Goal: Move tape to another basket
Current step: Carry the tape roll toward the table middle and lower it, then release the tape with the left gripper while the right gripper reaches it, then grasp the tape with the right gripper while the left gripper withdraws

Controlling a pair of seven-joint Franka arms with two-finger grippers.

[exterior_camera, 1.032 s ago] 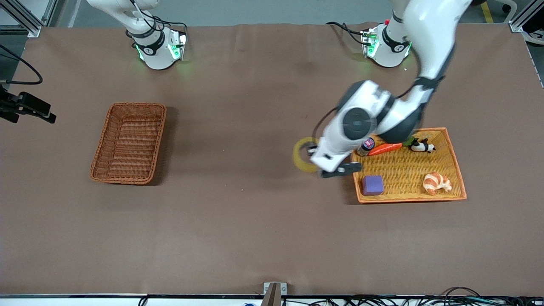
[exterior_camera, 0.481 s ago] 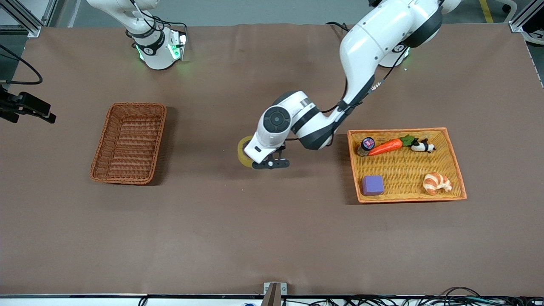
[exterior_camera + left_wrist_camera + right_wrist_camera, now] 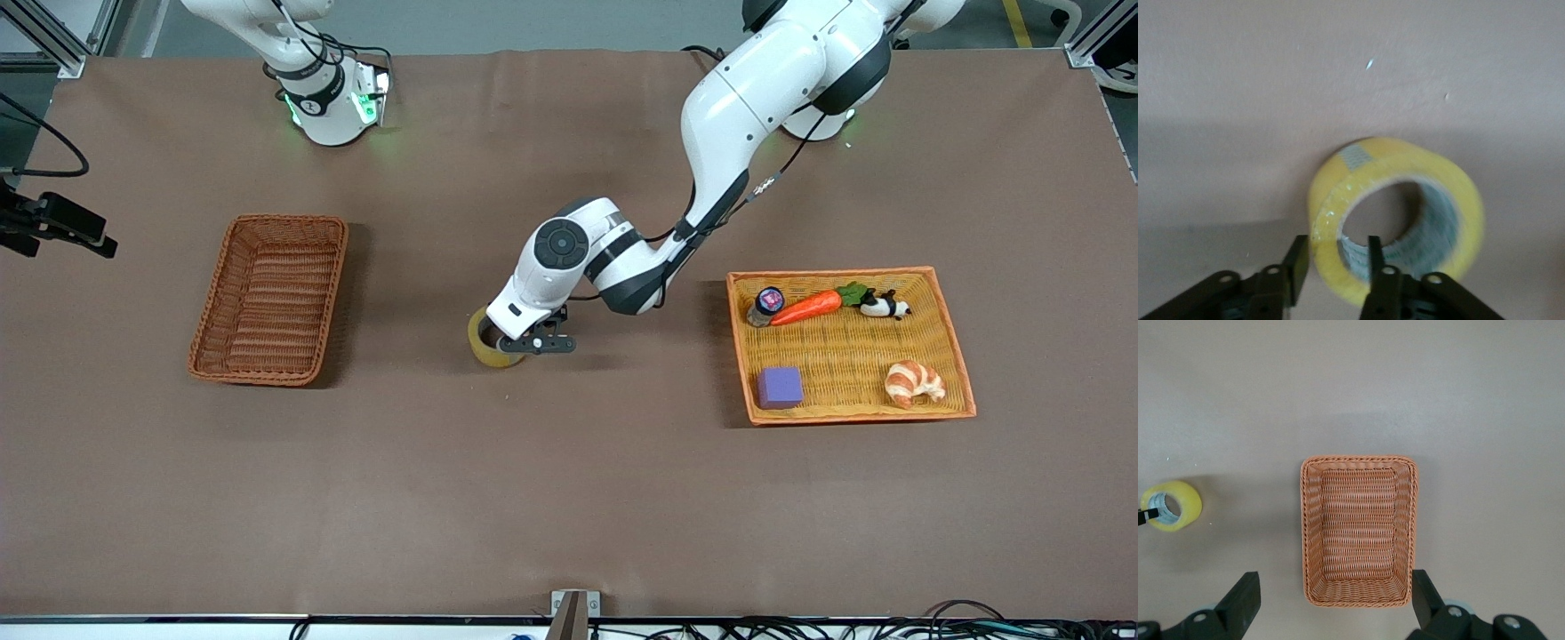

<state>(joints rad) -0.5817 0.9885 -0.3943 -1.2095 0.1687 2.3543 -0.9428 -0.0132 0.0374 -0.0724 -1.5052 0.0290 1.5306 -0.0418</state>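
Note:
The yellowish tape [image 3: 485, 347] is at mid table, low over or on the brown cloth, between the two baskets. My left gripper [image 3: 514, 343] is opening to let go of the tape, one finger outside the ring wall and one in the hole. The left wrist view shows the tape [image 3: 1405, 170] between my left gripper's [image 3: 1336, 263] fingers. The reddish-brown basket [image 3: 271, 298] lies empty toward the right arm's end. My right gripper [image 3: 1335, 600] hangs open and empty high over this basket [image 3: 1358, 527]. The tape also shows in the right wrist view [image 3: 1171, 505].
The lighter orange-yellow basket [image 3: 836, 272] toward the left arm's end holds a purple block [image 3: 780, 388], a croissant [image 3: 913, 382], a carrot [image 3: 805, 308], a panda toy [image 3: 883, 306] and a small bottle [image 3: 765, 305]. A black device [image 3: 58, 227] juts in beside the table's edge.
My left gripper has carried the tape from beside the orange-yellow basket toward the reddish-brown basket, and lower. The right arm's base has not moved.

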